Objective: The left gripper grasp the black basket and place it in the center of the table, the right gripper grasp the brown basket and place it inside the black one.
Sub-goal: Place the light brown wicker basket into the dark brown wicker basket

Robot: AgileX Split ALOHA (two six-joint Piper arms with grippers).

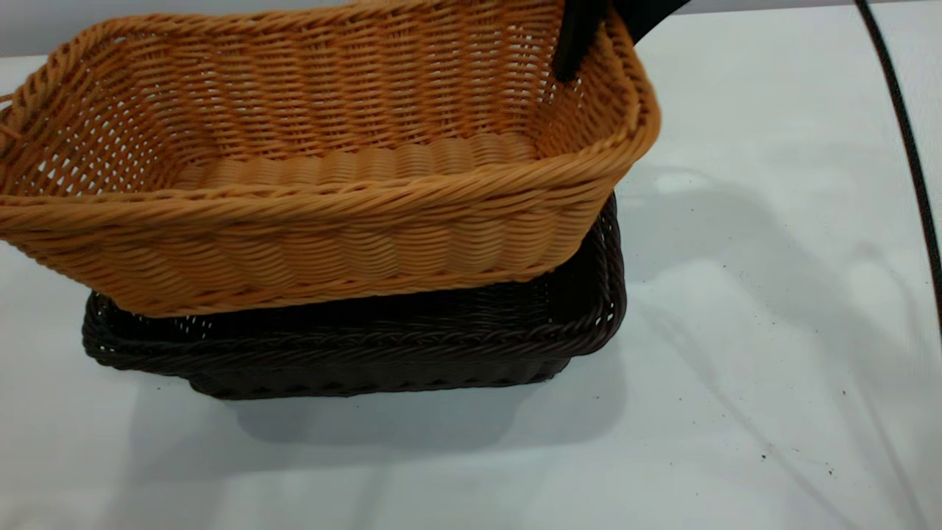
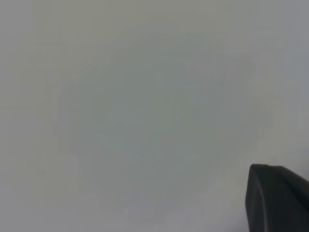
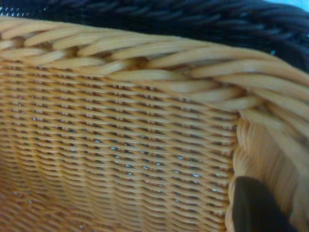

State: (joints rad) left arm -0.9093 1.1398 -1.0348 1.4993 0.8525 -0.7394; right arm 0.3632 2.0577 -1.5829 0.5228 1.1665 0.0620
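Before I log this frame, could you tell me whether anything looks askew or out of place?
Yes: the brown basket is tilted and not seated inside the black basket on the table. Its left end sticks out past the black rim. The right end effector grips its far right corner.

Pale wall strip (image 1: 44, 29) behind; black cable (image 1: 909, 147) along the right edge.

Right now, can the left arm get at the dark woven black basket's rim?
Probably not from above: the orange-tan woven brown basket, held by the right gripper, hangs over most of the black basket. Only its near rim and parts of its ends show.
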